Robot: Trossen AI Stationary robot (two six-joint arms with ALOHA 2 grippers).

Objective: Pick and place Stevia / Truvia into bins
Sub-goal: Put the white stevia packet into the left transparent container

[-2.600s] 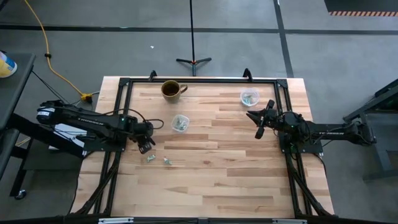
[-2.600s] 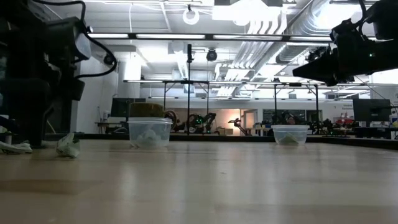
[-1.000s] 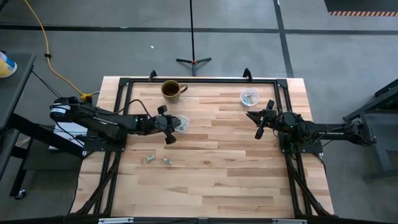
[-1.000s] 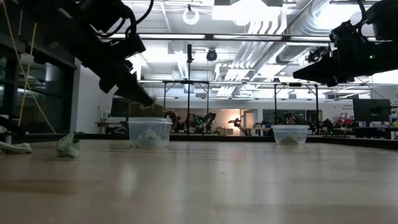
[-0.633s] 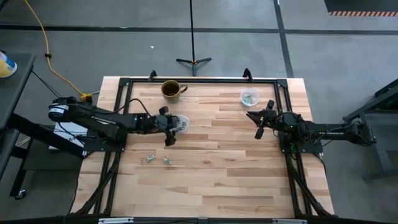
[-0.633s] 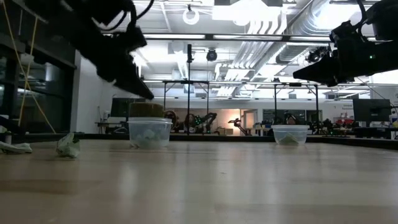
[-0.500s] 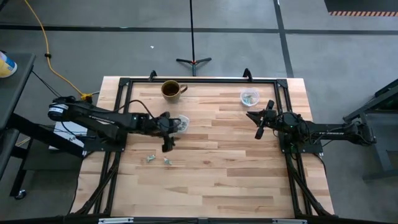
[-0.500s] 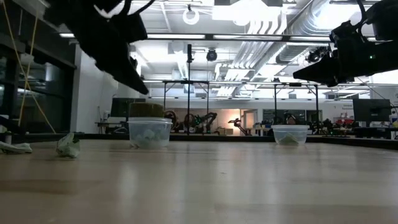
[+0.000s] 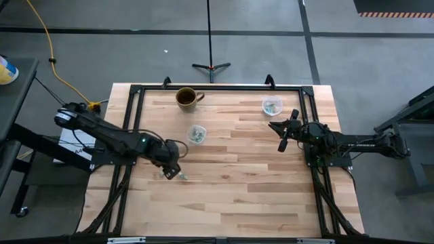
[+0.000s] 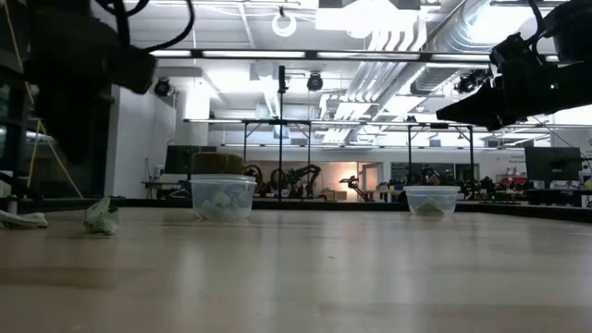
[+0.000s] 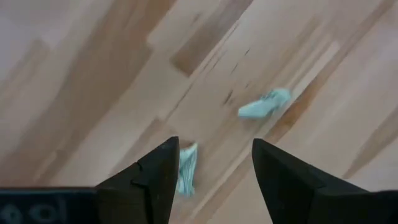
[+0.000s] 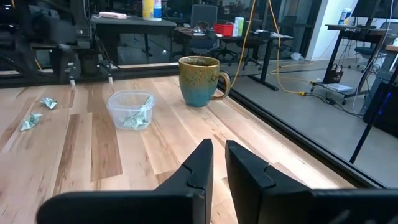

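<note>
Left wrist view: spread left end effector [image 11: 214,171] half hides one packet [image 11: 186,168].

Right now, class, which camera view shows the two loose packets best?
The left wrist view: both packets lie large, one beyond the open jaws, one between them. The high view shows specks; the low view two at the table's left; the right wrist, two far off.

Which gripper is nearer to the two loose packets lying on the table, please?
Left. The left gripper hangs open right over the loose packets; the right gripper waits shut across the table near the far cup.
</note>
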